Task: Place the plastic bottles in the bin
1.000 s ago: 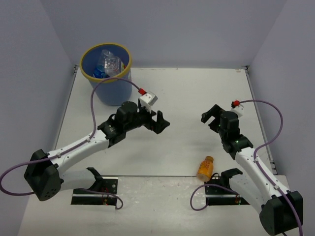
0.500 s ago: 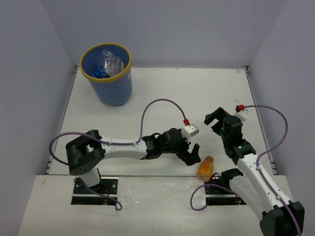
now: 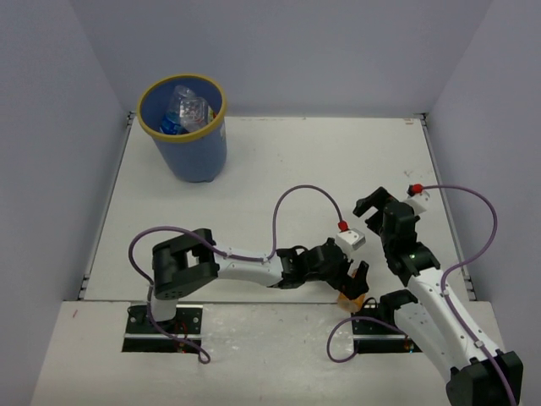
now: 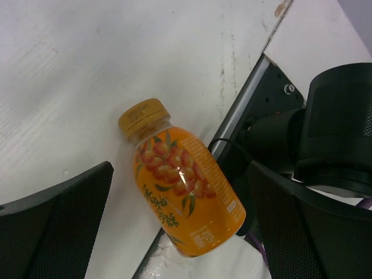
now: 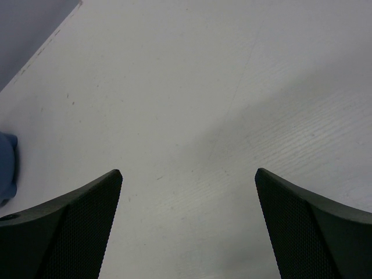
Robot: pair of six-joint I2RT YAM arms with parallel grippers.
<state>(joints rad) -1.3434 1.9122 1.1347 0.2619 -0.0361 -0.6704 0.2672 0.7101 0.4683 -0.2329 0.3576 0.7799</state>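
A stubby orange bottle (image 4: pixel 186 189) with a gold cap lies at the table's near edge by the right arm's base mount; in the top view only a bit of it (image 3: pixel 348 299) shows under my left gripper. My left gripper (image 3: pixel 353 283) is open, its fingers (image 4: pixel 55 218) just above the bottle, not touching it. My right gripper (image 3: pixel 372 203) is open and empty over bare table (image 5: pixel 192 116). The blue bin (image 3: pixel 183 127) with a yellow rim stands at the far left and holds several bottles.
The right arm's black base mount (image 4: pixel 279 139) and its cable lie right beside the orange bottle. The table's near edge (image 3: pixel 254 303) runs under the left gripper. Grey walls close in the left, back and right sides.
My left arm has swung from near the bin across to the near right and lowered its open gripper to just above the orange bottle. My right gripper has drawn back slightly.
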